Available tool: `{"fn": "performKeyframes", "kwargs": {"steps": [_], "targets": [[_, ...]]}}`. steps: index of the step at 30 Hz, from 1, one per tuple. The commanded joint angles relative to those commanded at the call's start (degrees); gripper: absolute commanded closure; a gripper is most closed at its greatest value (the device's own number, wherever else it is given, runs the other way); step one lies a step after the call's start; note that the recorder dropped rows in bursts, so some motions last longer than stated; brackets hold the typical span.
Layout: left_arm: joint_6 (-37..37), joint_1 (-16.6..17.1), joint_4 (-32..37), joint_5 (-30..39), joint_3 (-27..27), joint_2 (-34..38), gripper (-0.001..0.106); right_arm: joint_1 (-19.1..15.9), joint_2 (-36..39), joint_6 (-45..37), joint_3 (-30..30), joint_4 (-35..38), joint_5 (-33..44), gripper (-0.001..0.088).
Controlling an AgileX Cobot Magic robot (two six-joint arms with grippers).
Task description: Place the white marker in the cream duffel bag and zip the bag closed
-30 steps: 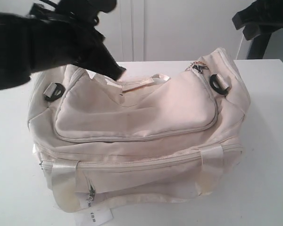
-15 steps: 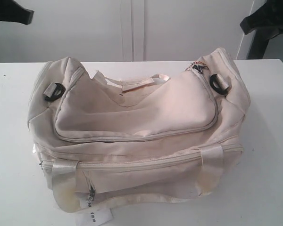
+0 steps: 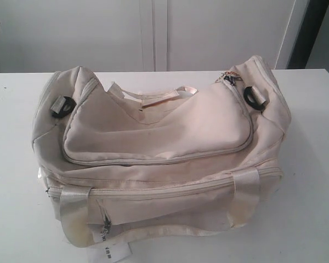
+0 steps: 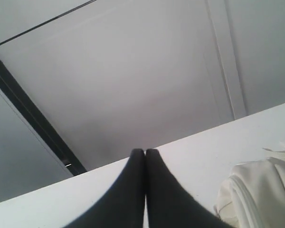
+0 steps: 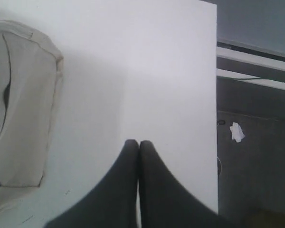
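Both arms have withdrawn from the bag [image 3: 159, 148], left end effector [image 4: 145, 153] clenched empty. Soft and slumping on the worktop [image 3: 312, 181], it should be taken by webbing [image 3: 74, 201] or zip pull [image 3: 228, 78]; the marker is out of sight. The right end effector [image 5: 138, 143] is clenched empty too.

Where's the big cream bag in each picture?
Exterior view: the cream duffel bag fills the middle.
Left wrist view: just a corner at the frame's edge, beside the left gripper.
Right wrist view: one end at the frame's edge, beside the right gripper.
Shared landmark: the white table under it.
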Motion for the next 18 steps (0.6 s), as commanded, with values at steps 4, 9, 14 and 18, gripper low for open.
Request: {"fn": "performKeyframes", "kwargs": {"steps": [4,9,14,18], "targets": [[-2.8,0.0,0.0,0.4,1.1,-1.5,0.102,0.0,-3.2,0.9,3.5,0.0,-3.4,0.0868],[-4.0,0.0,0.0,4.1,3.2,-4.5,0.102,0.0,-8.2,2.4,9.1,0.1,-9.1,0.0868],[-7.2,0.0,0.0,4.7,5.7,-7.2,0.102,0.0,-13.5,1.9,14.6,3.4,-14.5,0.0868],[-9.5,0.0,0.0,5.2,6.9,-9.4,0.102,0.0,-17.6,1.7,17.8,4.6,-18.1,0.0868]]}}
